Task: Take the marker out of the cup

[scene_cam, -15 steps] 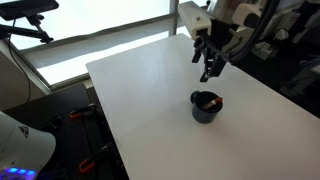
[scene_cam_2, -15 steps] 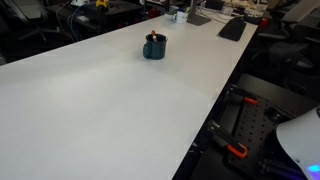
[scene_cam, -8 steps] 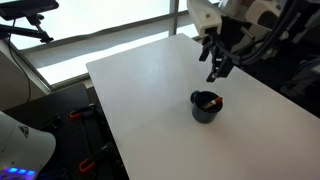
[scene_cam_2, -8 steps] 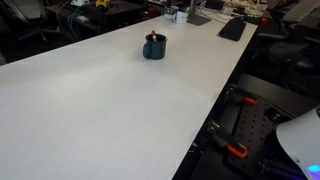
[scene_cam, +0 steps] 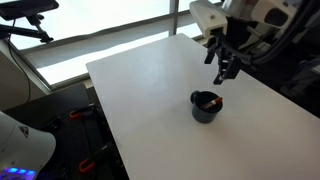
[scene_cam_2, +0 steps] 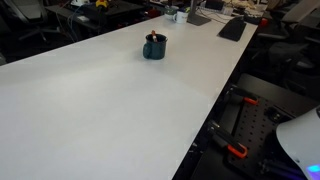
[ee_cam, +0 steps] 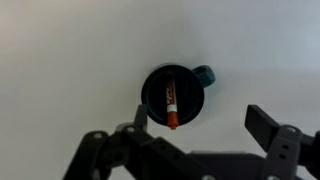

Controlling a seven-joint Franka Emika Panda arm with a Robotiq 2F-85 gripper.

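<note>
One marker lies inside one cup, below the wide-apart jaws.

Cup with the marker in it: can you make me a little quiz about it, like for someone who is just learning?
1. True or false: the marker lies outside the cup.
2. Pick one. The claw is: A) squeezing the marker, B) open in the air above the table, C) holding the cup's side.
3. In the wrist view, what sticks out of the cup's side?

Key: 1 false, it is inside the cup. 2 B. 3 a handle.
</note>
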